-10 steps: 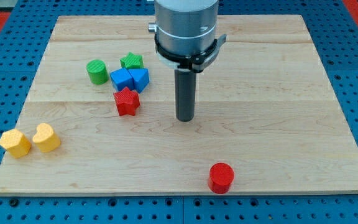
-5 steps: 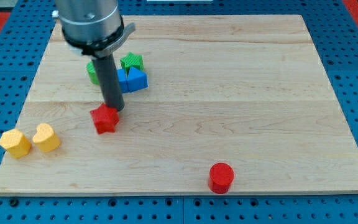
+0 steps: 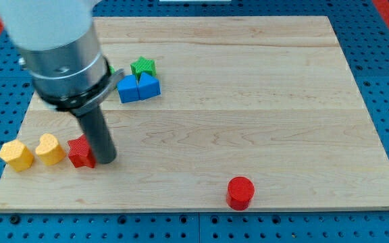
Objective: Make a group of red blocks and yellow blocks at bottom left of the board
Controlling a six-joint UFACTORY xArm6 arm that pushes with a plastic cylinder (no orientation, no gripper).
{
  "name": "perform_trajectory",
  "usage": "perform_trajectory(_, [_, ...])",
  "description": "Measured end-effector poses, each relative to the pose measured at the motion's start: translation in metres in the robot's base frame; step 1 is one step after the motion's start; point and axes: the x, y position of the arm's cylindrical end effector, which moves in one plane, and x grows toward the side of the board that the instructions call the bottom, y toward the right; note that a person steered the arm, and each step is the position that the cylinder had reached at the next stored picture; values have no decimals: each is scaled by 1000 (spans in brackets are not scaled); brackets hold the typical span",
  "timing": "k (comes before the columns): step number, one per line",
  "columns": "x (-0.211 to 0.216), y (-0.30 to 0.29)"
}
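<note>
My tip [image 3: 105, 160] stands at the board's lower left, touching the right side of a red star block [image 3: 79, 152], which it partly hides. Just left of the star lie a yellow heart block [image 3: 49, 149] and another yellow block [image 3: 15, 155]. A red cylinder [image 3: 240, 193] sits alone near the bottom edge, right of centre, far from my tip.
Two blue blocks [image 3: 139, 87] sit side by side at the upper left with a green star block [image 3: 142, 67] behind them. A green block is almost wholly hidden behind the arm's body. The wooden board [image 3: 282, 101] lies on a blue pegboard.
My tip swept from the board's middle to the lower left, pushing the red star down and left until it lies beside the yellow heart. The other blocks stayed put.
</note>
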Motion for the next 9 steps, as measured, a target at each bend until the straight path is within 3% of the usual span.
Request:
perform_trajectory(1, [1, 2])
perform_trajectory(3, [-8, 180])
perform_trajectory(4, [17, 276])
perform_trajectory(5, [74, 288])
perform_trajectory(6, [77, 272])
perform_trajectory(8, [49, 131])
perform_trajectory(9, [48, 159])
